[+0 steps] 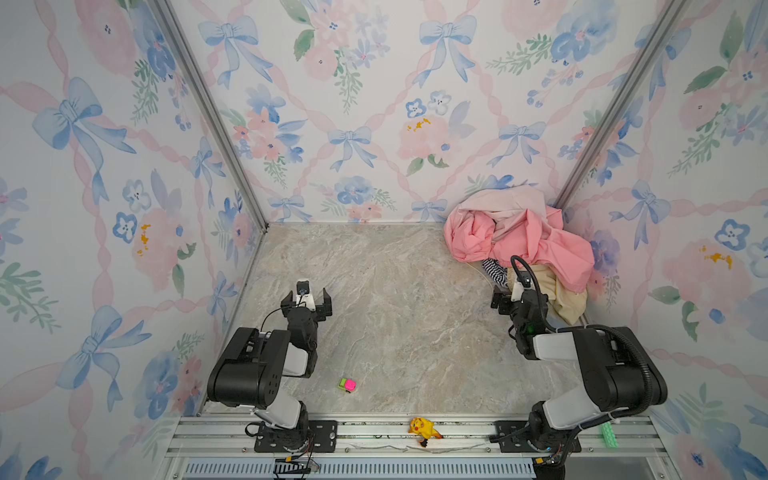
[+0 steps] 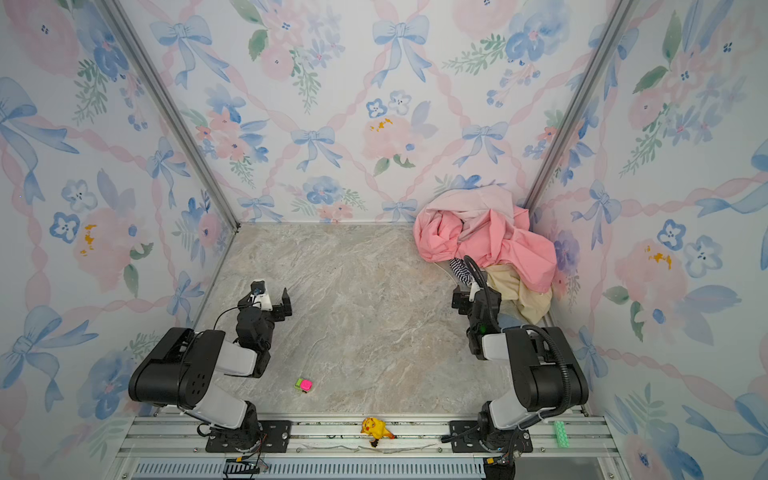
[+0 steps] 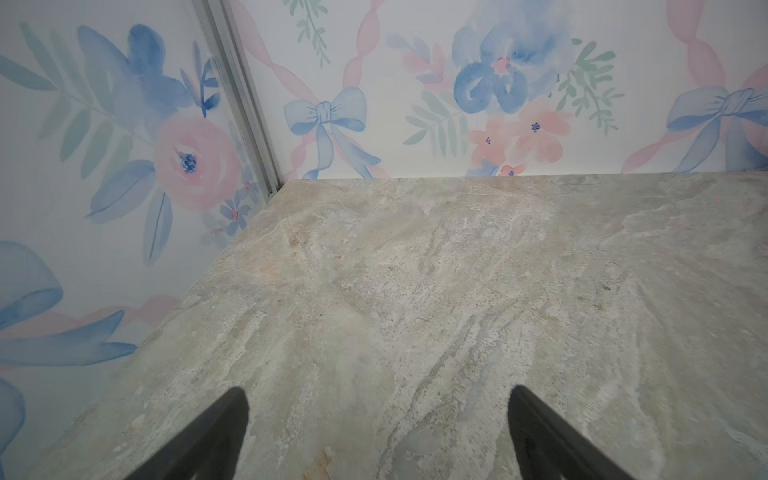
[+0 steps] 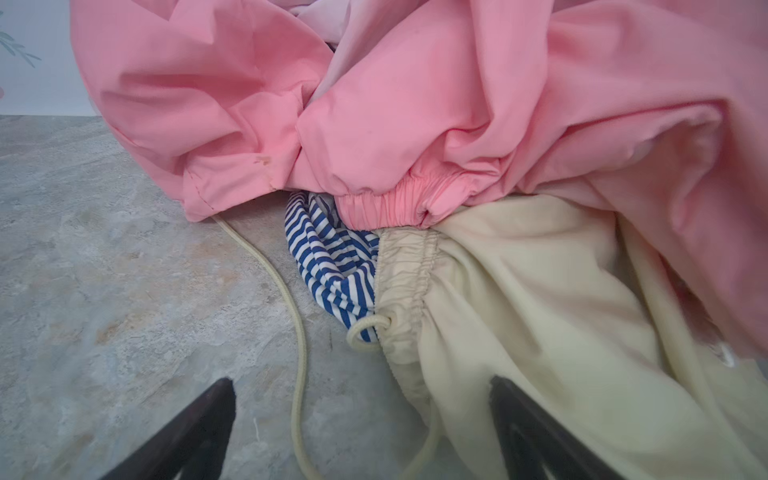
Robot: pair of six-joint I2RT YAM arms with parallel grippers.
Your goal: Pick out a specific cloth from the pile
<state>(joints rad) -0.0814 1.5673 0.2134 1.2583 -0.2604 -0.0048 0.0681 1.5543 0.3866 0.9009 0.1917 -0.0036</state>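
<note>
Cloth (image 4: 328,257), thin-striped, crumpled under soft pile (image 4: 415,104); L tool (image 3: 378,390), R tool (image 4: 360,380) wide.

Pile (image 1: 536,241): heap of crumpled fabrics at table's (image 1: 374,316) 1–2 o'clock, pushed into the far corner. Big salmon-pink cloth (image 4: 415,104) on top, paler pink behind it, cream-yellow cloth (image 4: 519,299) w/ drawstring (image 4: 296,328) at pile's 5 o'clock. Cloth (image 4: 332,262): small, thin navy/white stripes, bunched up, mostly buried. Only a fold shows at pile's 7 o'clock, under the pink elastic hem, touching the cream waistband.
</note>
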